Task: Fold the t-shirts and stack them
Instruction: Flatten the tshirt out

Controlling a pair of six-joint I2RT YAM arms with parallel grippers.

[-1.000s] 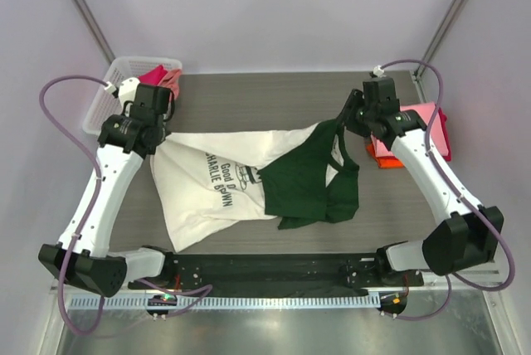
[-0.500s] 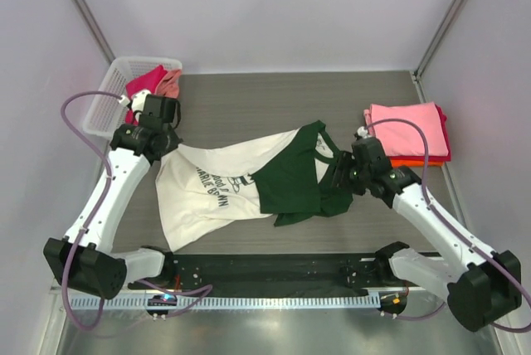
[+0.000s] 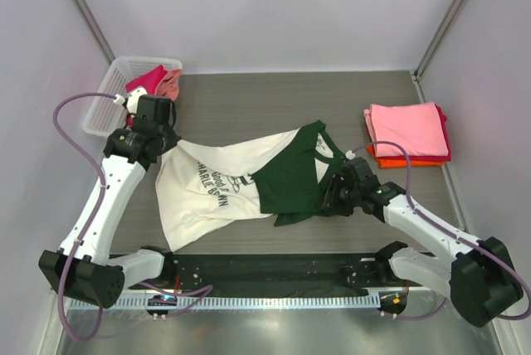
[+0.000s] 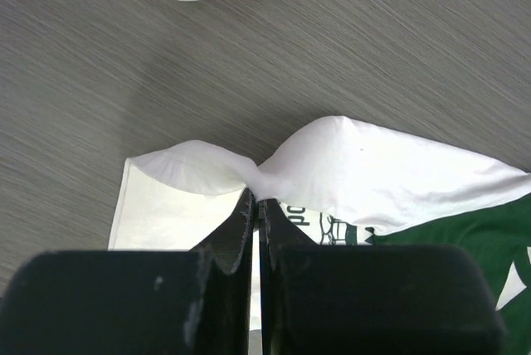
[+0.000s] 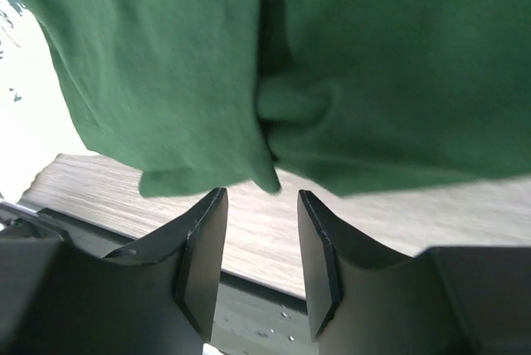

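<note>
The cream t-shirt (image 3: 207,185) with dark green sleeves (image 3: 290,179) and Charlie Brown print lies crumpled across the table's middle. My left gripper (image 3: 167,141) is shut on a pinched cream edge at the shirt's back left corner, seen in the left wrist view (image 4: 257,199) with the cloth (image 4: 373,172) bunched at the tips. My right gripper (image 3: 327,203) is open and empty at the near right edge of the green sleeve; in the right wrist view (image 5: 261,197) the green cloth (image 5: 373,81) hangs just ahead of the tips.
A folded stack with a pink tee (image 3: 406,127) over red and orange ones lies at the back right. A white mesh basket (image 3: 101,104) at the back left holds magenta and pink tees (image 3: 153,81). The black base rail (image 3: 265,270) runs along the near edge.
My right gripper came from the back right toward the near edge and stayed open. The shirt settled lower. My left gripper stayed shut and shifted slightly.
</note>
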